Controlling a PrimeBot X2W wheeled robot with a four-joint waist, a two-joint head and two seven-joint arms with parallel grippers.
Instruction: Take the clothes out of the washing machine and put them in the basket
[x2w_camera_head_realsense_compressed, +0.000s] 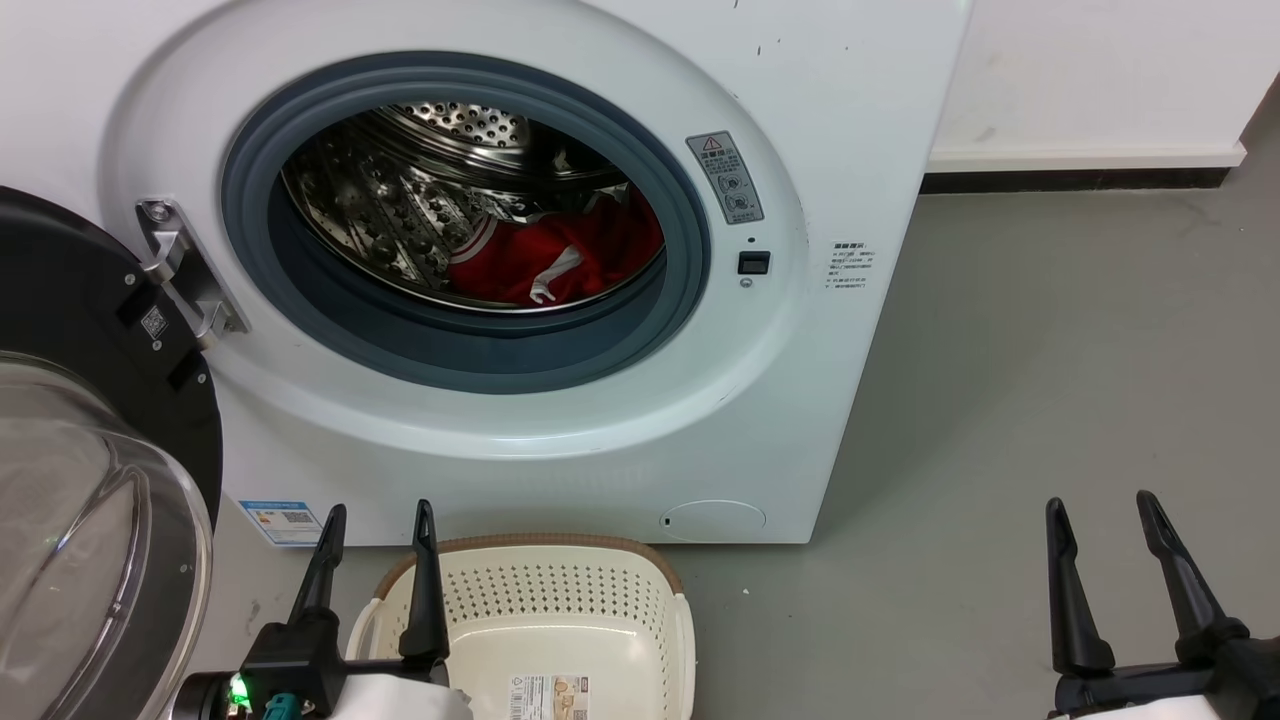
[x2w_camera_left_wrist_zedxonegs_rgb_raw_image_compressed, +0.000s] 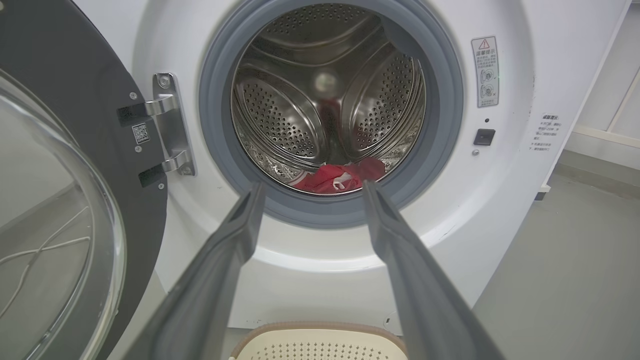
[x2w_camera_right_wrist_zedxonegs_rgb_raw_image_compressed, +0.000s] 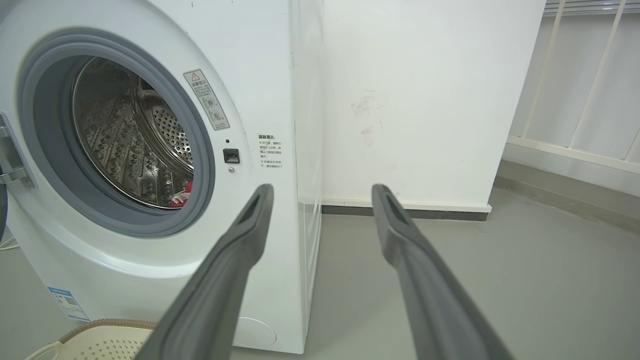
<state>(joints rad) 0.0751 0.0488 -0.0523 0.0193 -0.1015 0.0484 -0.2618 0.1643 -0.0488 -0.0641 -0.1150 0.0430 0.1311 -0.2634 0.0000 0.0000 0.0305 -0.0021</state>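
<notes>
The red clothes (x2w_camera_head_realsense_compressed: 560, 258) with white trim lie at the bottom of the steel drum of the white washing machine (x2w_camera_head_realsense_compressed: 800, 380), whose door (x2w_camera_head_realsense_compressed: 90, 480) hangs open on the left. From the left wrist the clothes (x2w_camera_left_wrist_zedxonegs_rgb_raw_image_compressed: 340, 177) and the washing machine (x2w_camera_left_wrist_zedxonegs_rgb_raw_image_compressed: 310, 280) show straight ahead; from the right wrist a red scrap of the clothes (x2w_camera_right_wrist_zedxonegs_rgb_raw_image_compressed: 182, 196) peeks past the washing machine (x2w_camera_right_wrist_zedxonegs_rgb_raw_image_compressed: 260, 90) rim. The cream basket (x2w_camera_head_realsense_compressed: 665, 640) stands on the floor below the porthole, its rim (x2w_camera_left_wrist_zedxonegs_rgb_raw_image_compressed: 320, 332) (x2w_camera_right_wrist_zedxonegs_rgb_raw_image_compressed: 100, 327) at both wrist views' bottom. My left gripper (x2w_camera_head_realsense_compressed: 378, 515) (x2w_camera_left_wrist_zedxonegs_rgb_raw_image_compressed: 311, 187) is open over the basket. My right gripper (x2w_camera_head_realsense_compressed: 1100, 505) (x2w_camera_right_wrist_zedxonegs_rgb_raw_image_compressed: 322, 190) is open over bare floor.
The open glass door takes up the left side beside my left arm. Grey floor (x2w_camera_head_realsense_compressed: 1050, 380) stretches to the right of the machine up to a white wall (x2w_camera_head_realsense_compressed: 1090, 80) with a dark skirting. A white railing (x2w_camera_right_wrist_zedxonegs_rgb_raw_image_compressed: 590, 80) stands further right.
</notes>
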